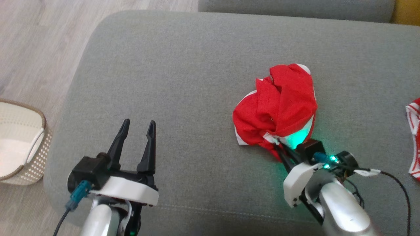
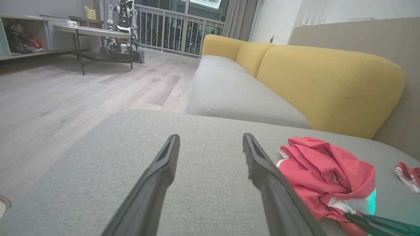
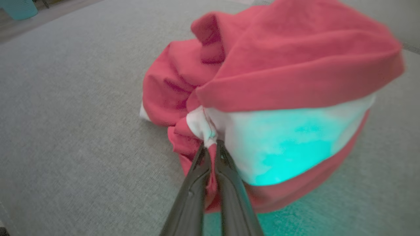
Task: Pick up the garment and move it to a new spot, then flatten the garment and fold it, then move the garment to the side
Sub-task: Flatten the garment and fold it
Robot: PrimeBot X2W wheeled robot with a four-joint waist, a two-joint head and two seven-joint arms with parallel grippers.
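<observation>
A crumpled red garment (image 1: pixel 277 105) with white trim lies bunched on the grey sofa cushion (image 1: pixel 183 82), right of centre. My right gripper (image 1: pixel 278 146) is at the heap's near edge, shut on a pinch of red and white cloth. In the right wrist view the garment (image 3: pixel 262 75) fills the upper middle and the right gripper (image 3: pixel 210 147) grips its hem, lit green by the wrist lamp. My left gripper (image 1: pixel 137 126) hovers open over bare cushion to the left, well apart from the cloth. The left wrist view shows the left gripper (image 2: pixel 210 141) open and the garment (image 2: pixel 325 173) to its right.
A second red and white cloth (image 1: pixel 414 137) lies at the cushion's right edge. A woven white basket (image 1: pixel 19 141) stands on the wood floor (image 1: pixel 36 46) to the left. A yellow sofa back (image 2: pixel 328 82) rises behind the seat, with a table and a wheeled robot (image 2: pixel 121 29) across the room.
</observation>
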